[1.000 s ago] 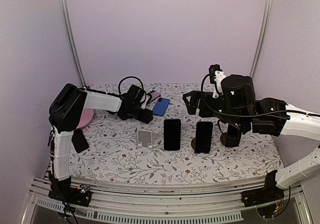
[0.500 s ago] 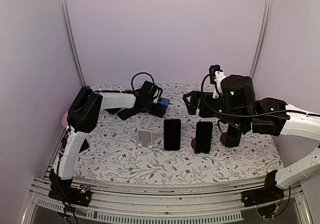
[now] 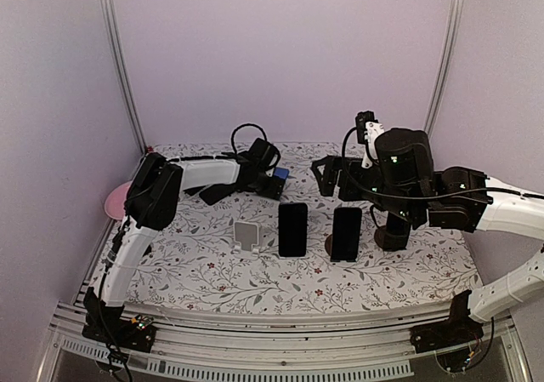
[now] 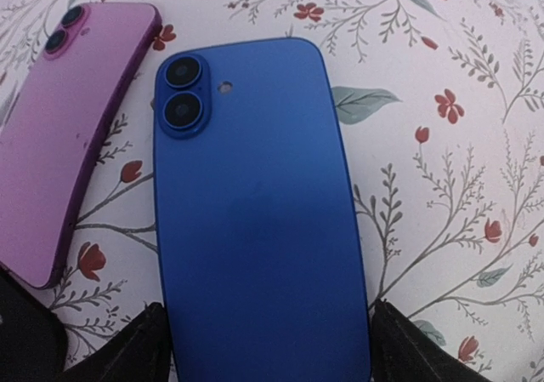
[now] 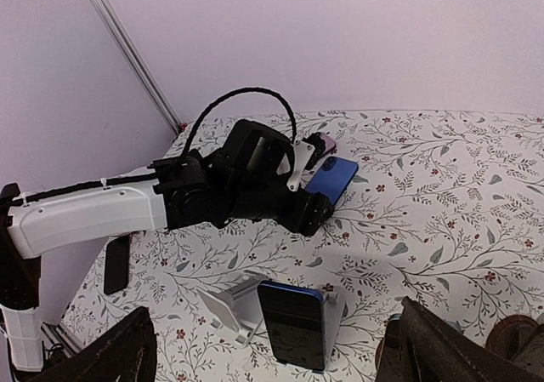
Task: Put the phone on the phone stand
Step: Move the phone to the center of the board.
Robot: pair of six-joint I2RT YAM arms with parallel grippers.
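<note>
The left gripper sits low over the blue phone at the far middle of the table. Its fingers stand apart in the bottom corners of the wrist view, one against each long edge of the phone's near end with no gap showing. I cannot tell whether they press on it. The blue phone lies flat on the floral cloth, back up, with its two lenses at the upper left of that view. A pink phone lies just beside it on the left, also back up, and a sliver of cloth shows between the two. Nearer the arms, at the centre of the top view, the white stand is well apart from the blue phone, with only cloth between them. Just right of the white stand a black phone leans upright, and a second black phone stands to the right of it. The right gripper hangs above and behind these two, jaws spread wide around nothing. A dark round base sits below the right arm. At the left edge of the top view a pink disc pokes out past the left arm, and a black slab lies on the cloth near it.
</note>
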